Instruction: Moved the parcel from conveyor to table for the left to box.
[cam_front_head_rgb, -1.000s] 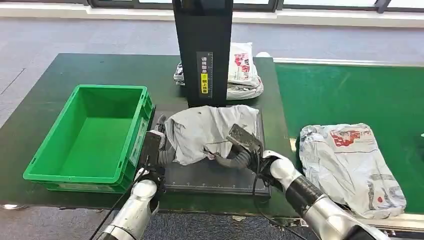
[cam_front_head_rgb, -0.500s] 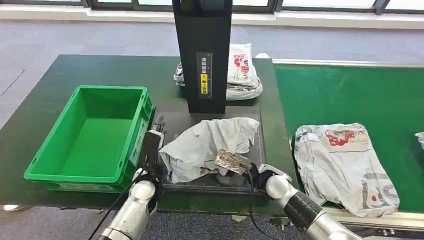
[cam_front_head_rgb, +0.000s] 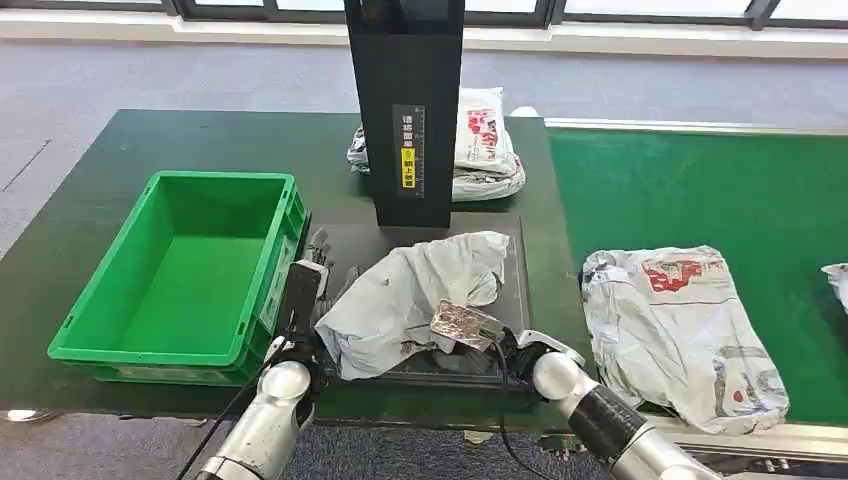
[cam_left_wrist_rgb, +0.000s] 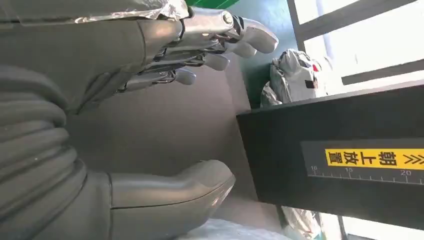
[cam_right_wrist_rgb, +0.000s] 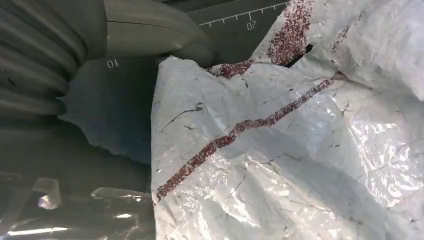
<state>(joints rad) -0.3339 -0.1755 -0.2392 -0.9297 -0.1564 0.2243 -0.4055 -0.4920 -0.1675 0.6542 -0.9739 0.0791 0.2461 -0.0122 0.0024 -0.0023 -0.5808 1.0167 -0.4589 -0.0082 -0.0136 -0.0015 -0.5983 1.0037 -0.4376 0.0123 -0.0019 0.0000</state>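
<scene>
Resting crumpled grey plastic parcel (cam_front_head_rgb: 415, 295) on black scale plate (cam_front_head_rgb: 345, 245) beside green plastic crate (cam_front_head_rgb: 180, 270)
Left hand (cam_left_wrist_rgb: 165, 60) spread empty for pickup; right hand (cam_front_head_rgb: 470, 335), grip impossible to tell

Parcel (cam_front_head_rgb: 415, 295) in the middle is crinkly grey-white plastic with dark red streaks. Crate (cam_front_head_rgb: 180, 275) at 9 o'clock is bright green, worktop (cam_front_head_rgb: 180, 140) a darker green, conveyor belt (cam_front_head_rgb: 700, 185) at 3 o'clock mid-green. Black scanner post (cam_front_head_rgb: 405, 100) has a yellow label with black characters.
</scene>
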